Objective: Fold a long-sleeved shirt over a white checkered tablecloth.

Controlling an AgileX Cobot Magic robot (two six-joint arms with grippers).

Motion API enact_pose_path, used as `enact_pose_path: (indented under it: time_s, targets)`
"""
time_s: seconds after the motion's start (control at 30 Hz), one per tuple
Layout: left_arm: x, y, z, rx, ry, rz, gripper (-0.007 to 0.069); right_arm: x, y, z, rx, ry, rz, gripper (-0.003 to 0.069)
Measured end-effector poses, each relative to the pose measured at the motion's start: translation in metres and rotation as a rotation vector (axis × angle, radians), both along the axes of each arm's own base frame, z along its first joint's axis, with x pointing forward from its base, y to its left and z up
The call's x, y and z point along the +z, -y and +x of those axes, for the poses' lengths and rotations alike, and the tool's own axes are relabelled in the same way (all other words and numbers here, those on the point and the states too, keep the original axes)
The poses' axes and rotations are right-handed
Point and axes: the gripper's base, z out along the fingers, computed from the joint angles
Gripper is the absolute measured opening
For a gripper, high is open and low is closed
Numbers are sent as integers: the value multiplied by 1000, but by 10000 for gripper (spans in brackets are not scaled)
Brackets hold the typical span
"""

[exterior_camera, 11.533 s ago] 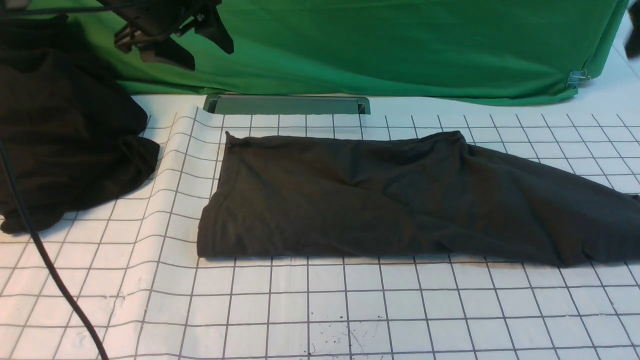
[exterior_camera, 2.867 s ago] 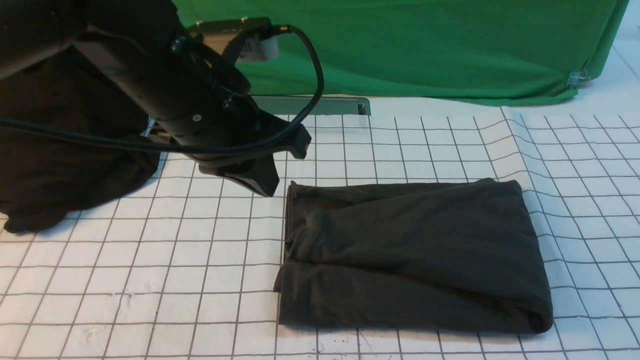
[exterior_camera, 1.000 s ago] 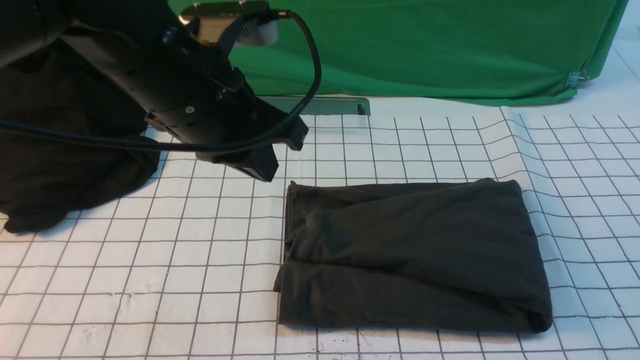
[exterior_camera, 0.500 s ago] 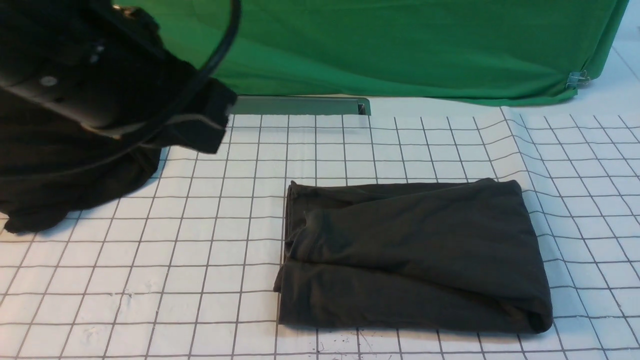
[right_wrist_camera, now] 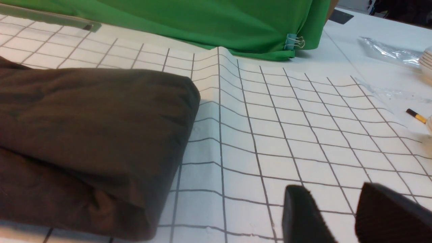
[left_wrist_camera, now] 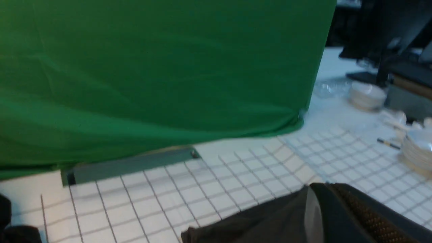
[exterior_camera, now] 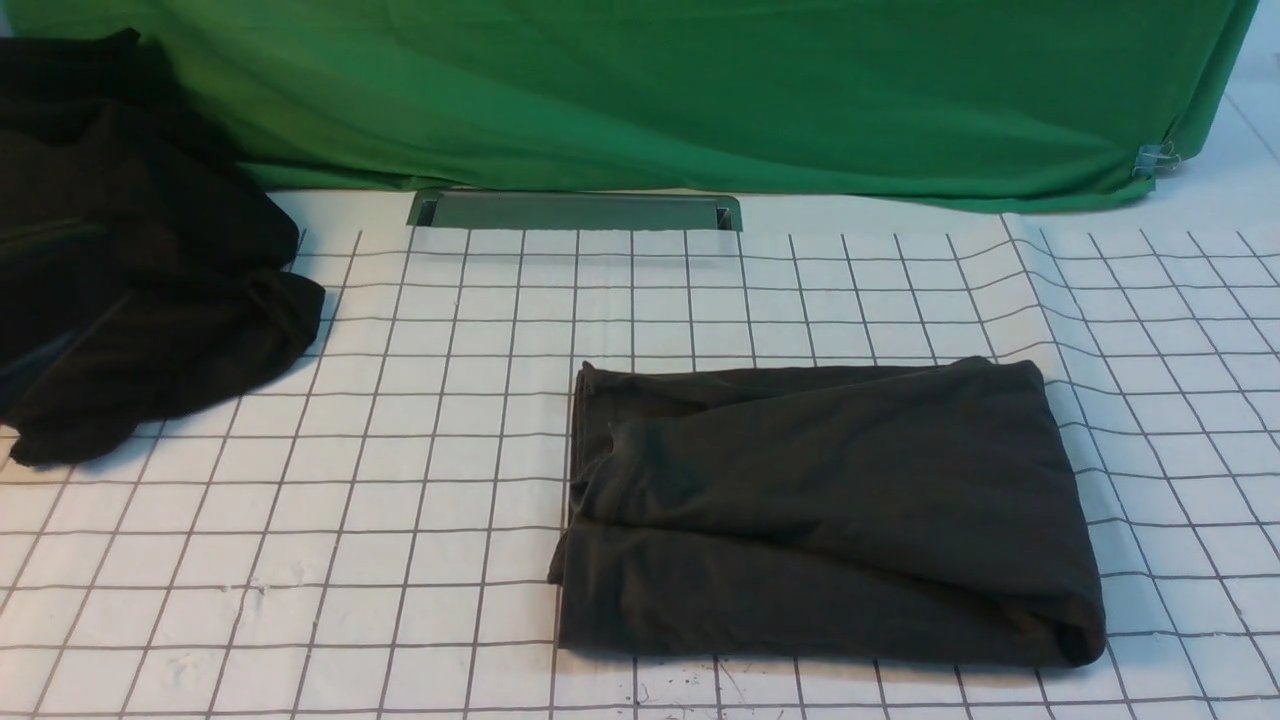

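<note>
The long-sleeved shirt lies folded into a thick charcoal rectangle on the white checkered tablecloth, right of centre; no print shows on it. Only my left arm appears in the front view, blurred at the left edge. In the left wrist view my left gripper is shut, its jaws pressed together with nothing between them, hanging well left of the shirt. In the right wrist view my right gripper is open over bare tablecloth, off the shirt's rounded folded end and not touching it.
A deep-black garment heap lies at the far left. A green cloth hangs along the back, held by a binder clip, with a grey metal slot below it. Stacked bowls and a pencil lie beyond the tablecloth's right side.
The left arm, which stood over the tablecloth left of the shirt, has drawn back to the left edge of the front view. The folded shirt has not moved.
</note>
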Motion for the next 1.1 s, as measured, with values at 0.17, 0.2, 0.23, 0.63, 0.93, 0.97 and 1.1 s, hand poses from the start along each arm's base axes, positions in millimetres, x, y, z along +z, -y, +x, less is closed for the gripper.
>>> enact_pose_path:
  time_s: [0.17,0.2,0.23,0.63,0.93,0.97,1.1]
  targets:
    - [-35,-5,-9,7,27,-31,15,0,0,0,0,0,0,239]
    - [-42,-4,-7,7,14,-22,15,0,0,0,0,1,0,239]
    - [-49,-4,-6,8,-3,-13,15,0,0,0,0,1,0,239]
    - [-95,-2,1,17,-91,113,18,0,0,0,-1,1,0,239]
    - [-138,-21,-5,213,-16,35,18,0,0,0,-1,1,0,239]
    - [-141,-22,-6,221,-17,35,18,0,0,0,-1,1,0,239]
    - [-167,-35,-13,382,-13,25,18,0,0,0,-1,1,0,239]
